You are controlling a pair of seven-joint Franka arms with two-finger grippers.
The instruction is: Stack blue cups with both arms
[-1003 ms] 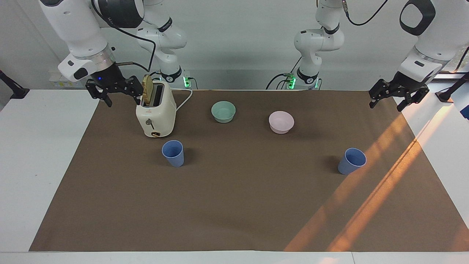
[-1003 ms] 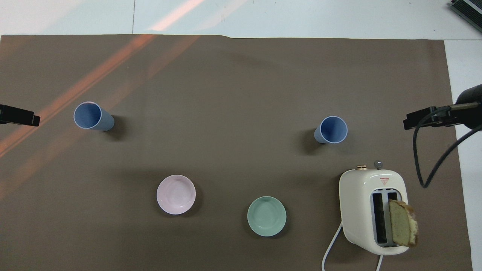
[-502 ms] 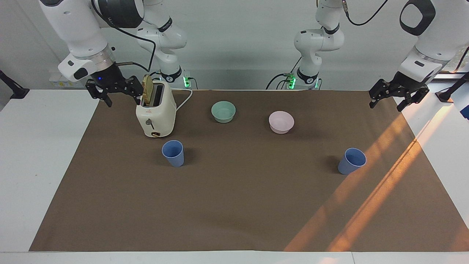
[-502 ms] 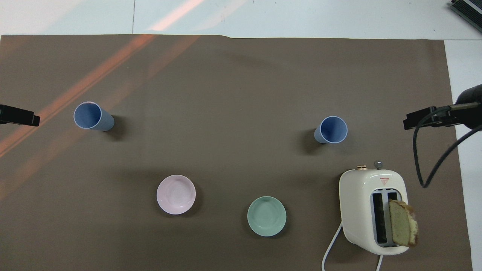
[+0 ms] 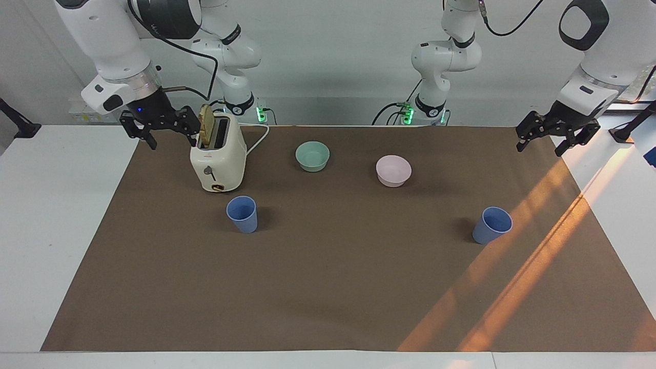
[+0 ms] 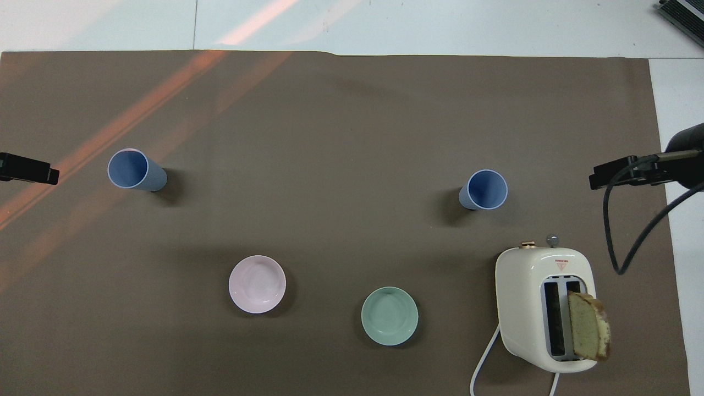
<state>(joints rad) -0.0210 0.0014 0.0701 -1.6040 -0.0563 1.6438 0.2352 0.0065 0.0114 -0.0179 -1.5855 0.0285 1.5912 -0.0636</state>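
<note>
Facing view: two blue cups upright on the brown mat [image 5: 333, 287] covering the surface, well apart and unstacked. One cup [image 5: 242, 214] just beside the toaster [image 5: 218, 156], farther from the robots than it, toward the right arm's end. Other cup [image 5: 492, 225] toward the left arm's end, close to a streak of orange light across the mat. Both with open mouths up, nothing inside that can be made out.

Between the cups but nearer the robots: green bowl [image 5: 312, 156] and pink bowl [image 5: 393, 170], side by side, apart from each other and from both cups. Toaster cream-white, a slice of bread [image 5: 206, 124] standing out of one slot, a white cord trailing from it toward the robots.

Right gripper [image 5: 159, 134] raised in the air over the mat's edge beside the toaster — fingers spread, released, holding nothing. Left gripper [image 5: 553, 141] raised over the mat's corner at the left arm's end — fingers likewise spread apart, nothing between them. Neither gripper touching a cup; both well apart from the cups.

Overhead view: only the gripper tips visible at the frame's sides, the left [image 6: 27, 168] level with one cup [image 6: 135, 170], the right [image 6: 627, 171] level with the other [image 6: 484, 190]. Pink bowl [image 6: 257, 284] and green bowl [image 6: 389, 315] lower in that view, toaster [image 6: 544, 308] at the right arm's end.
</note>
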